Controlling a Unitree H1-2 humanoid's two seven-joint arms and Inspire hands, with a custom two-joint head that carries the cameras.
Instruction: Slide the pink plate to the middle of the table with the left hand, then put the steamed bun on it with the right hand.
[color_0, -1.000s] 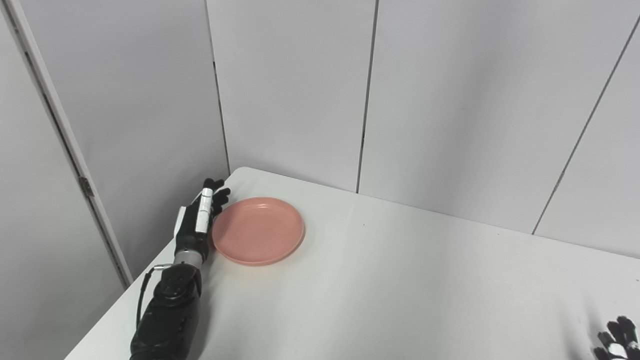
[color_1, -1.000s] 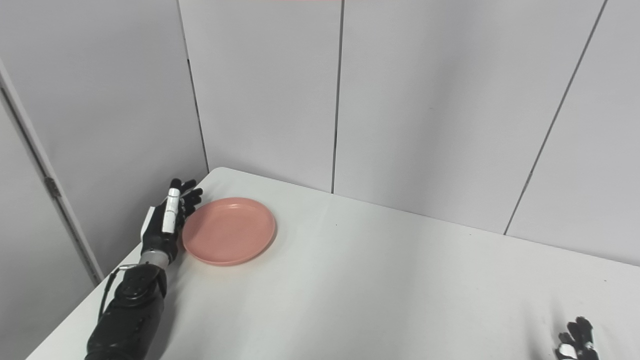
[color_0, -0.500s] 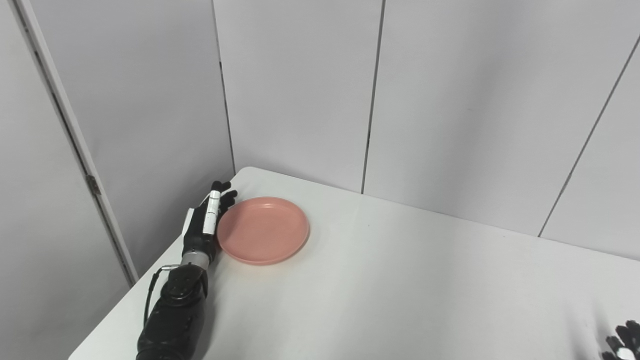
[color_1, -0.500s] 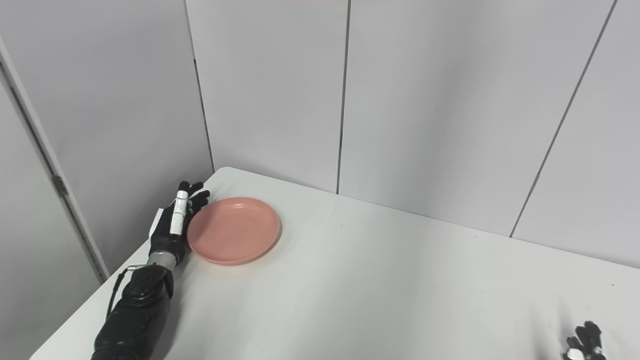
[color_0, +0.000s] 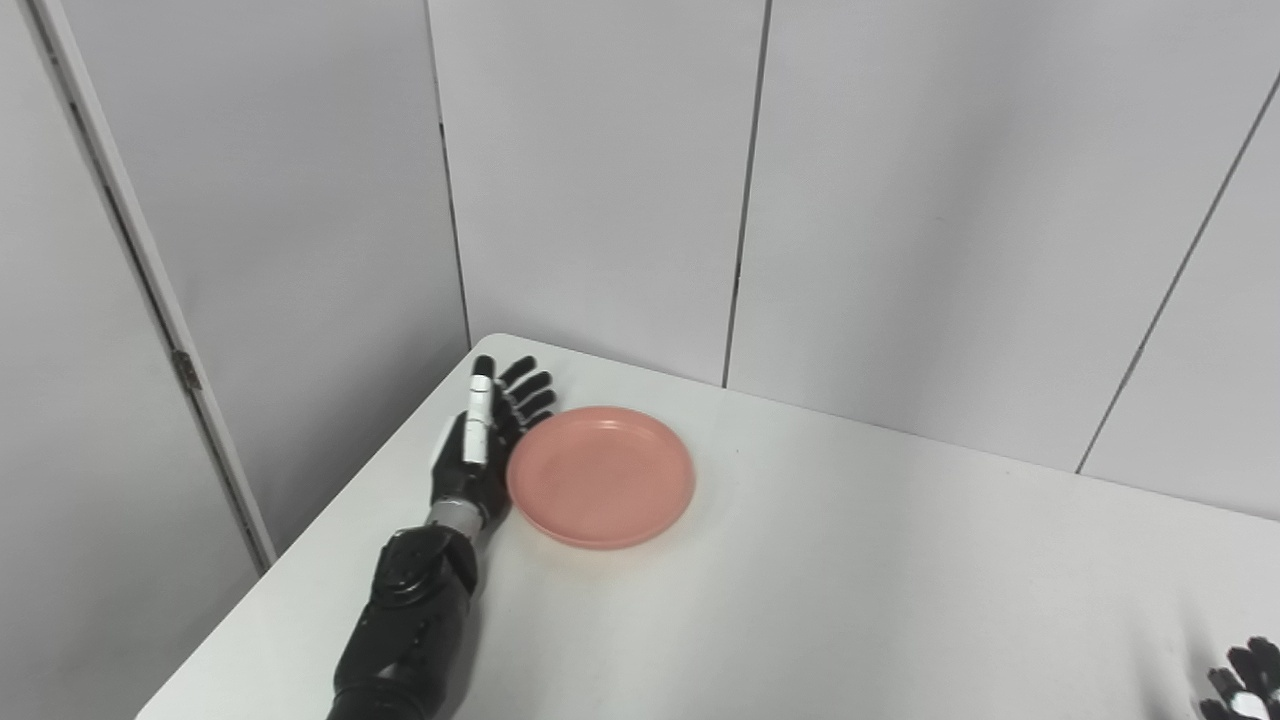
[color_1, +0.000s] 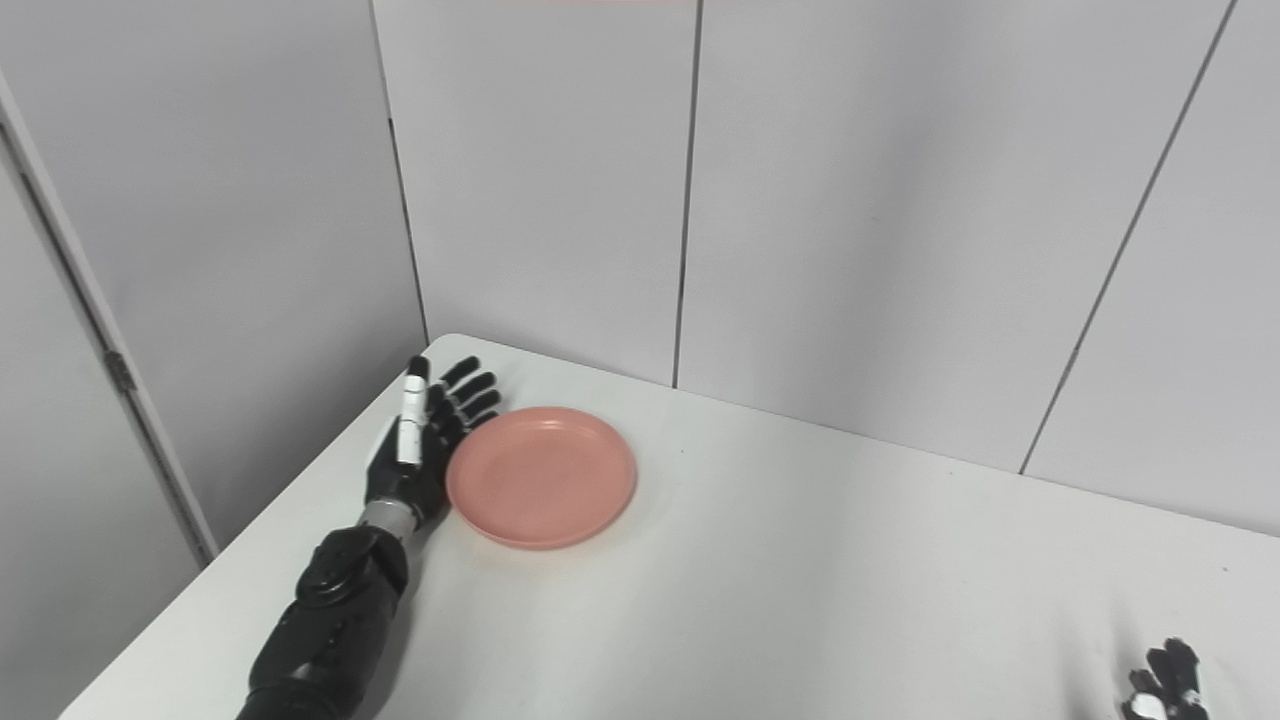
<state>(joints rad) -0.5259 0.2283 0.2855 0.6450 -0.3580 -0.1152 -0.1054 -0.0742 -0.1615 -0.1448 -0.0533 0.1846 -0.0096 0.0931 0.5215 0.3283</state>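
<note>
Left eye view: my left hand stands edge-on against the 9 o'clock rim of the pink plate, fingers spread, grasping nothing, at the far left corner of the white table. Only the fingertips of my right hand show at 5 o'clock; I cannot tell its state.

Right eye view: the same contact; the plate lies flat, well left of the table's middle. I see no bun.
</note>
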